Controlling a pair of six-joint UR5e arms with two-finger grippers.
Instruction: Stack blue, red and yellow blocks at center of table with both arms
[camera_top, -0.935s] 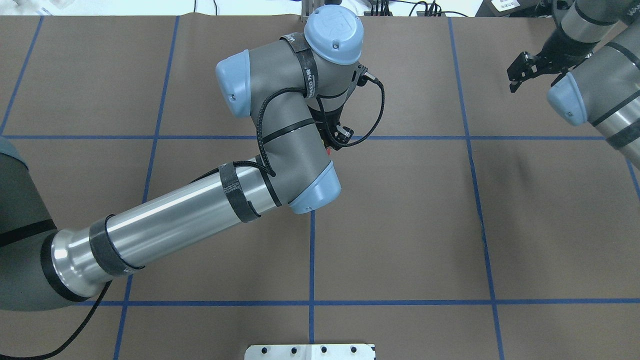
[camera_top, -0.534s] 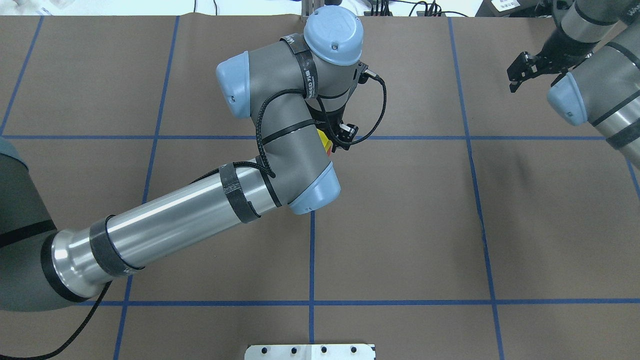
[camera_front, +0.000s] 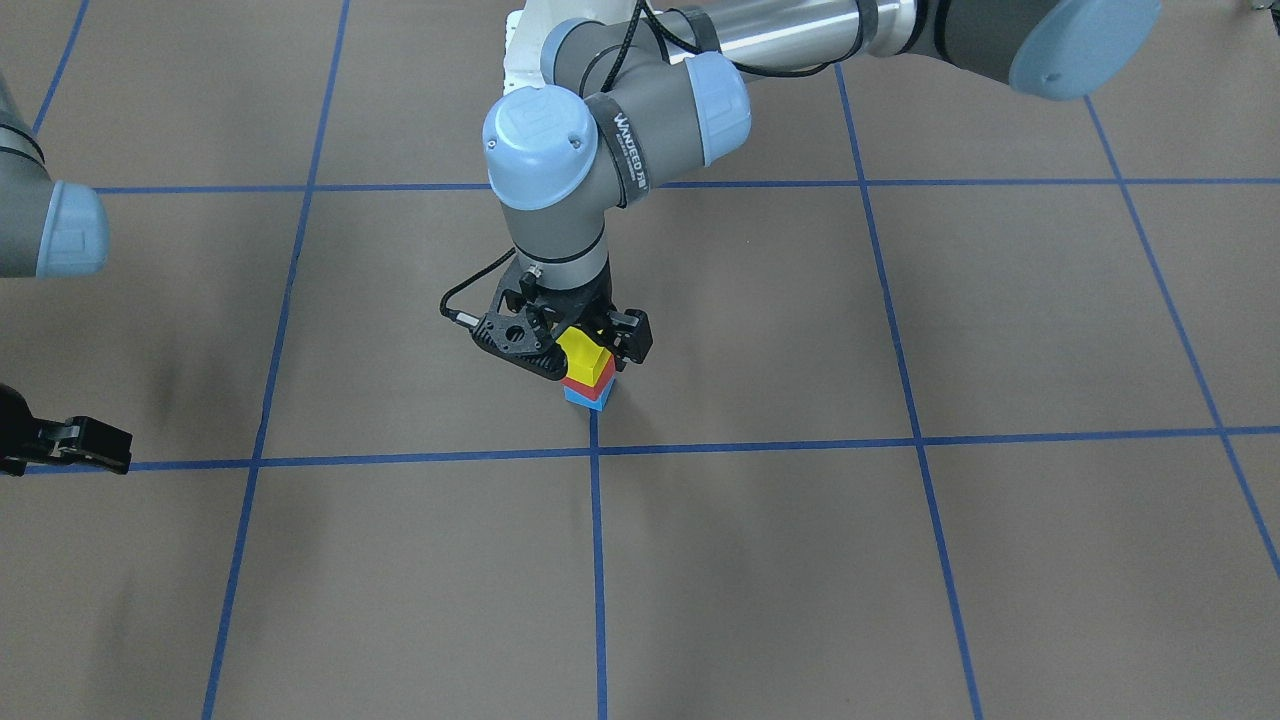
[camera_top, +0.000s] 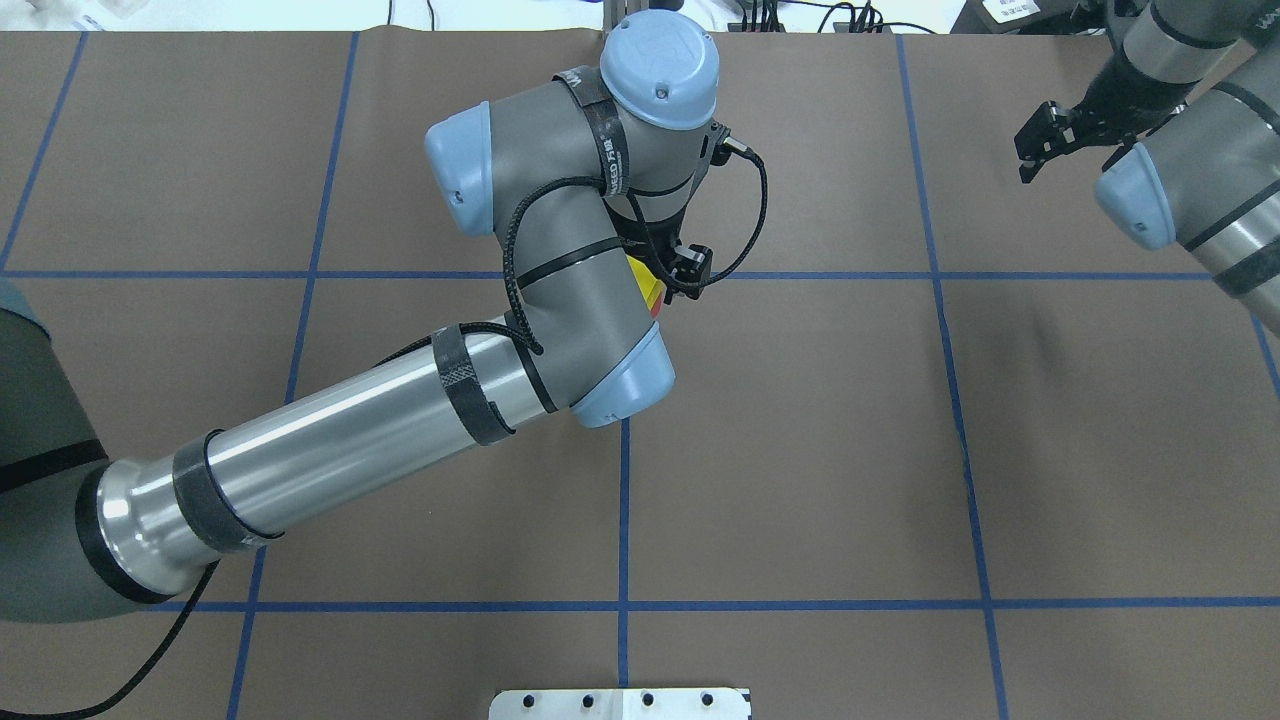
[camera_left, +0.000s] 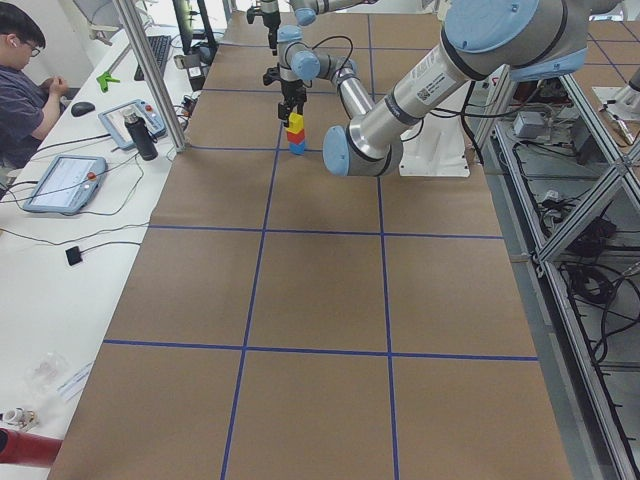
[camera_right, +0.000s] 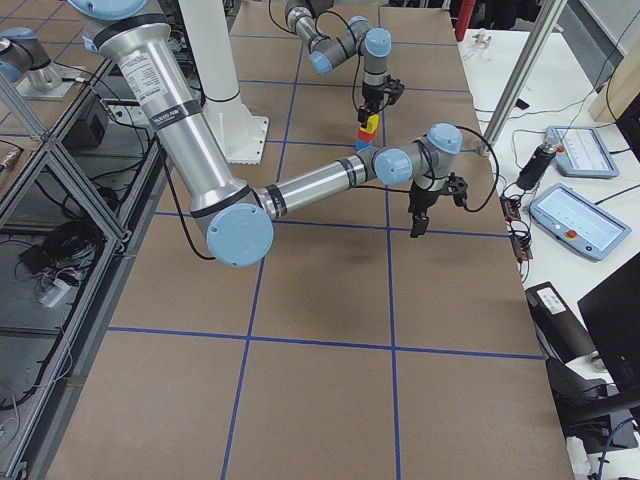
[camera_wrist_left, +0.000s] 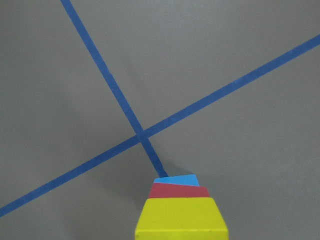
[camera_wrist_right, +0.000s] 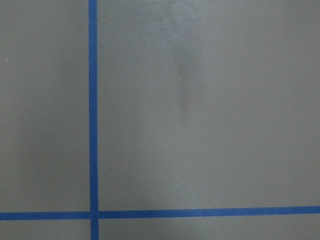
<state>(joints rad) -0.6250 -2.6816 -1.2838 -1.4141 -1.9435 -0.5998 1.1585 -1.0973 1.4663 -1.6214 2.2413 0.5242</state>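
A yellow block (camera_front: 583, 352) sits on a red block (camera_front: 592, 376), which sits on a blue block (camera_front: 590, 396), just in front of a blue tape crossing at the table's centre. The stack is slightly twisted. My left gripper (camera_front: 590, 345) hangs open over it, one finger on each side of the yellow block and apart from it. In the left wrist view the yellow block (camera_wrist_left: 181, 217) fills the bottom edge, with the red (camera_wrist_left: 180, 190) and blue (camera_wrist_left: 176, 179) blocks below it. My right gripper (camera_top: 1035, 150) is open and empty at the far right.
Blue tape lines divide the brown table into squares; one crossing (camera_wrist_left: 141, 134) lies just beside the stack. A metal base plate (camera_top: 620, 702) sits at the near edge. An operator (camera_left: 25, 80) sits at a side bench with tablets.
The left gripper has opened and lifted slightly. The yellow block now shows on the stack where only a red sliver showed before. The right arm has barely moved.
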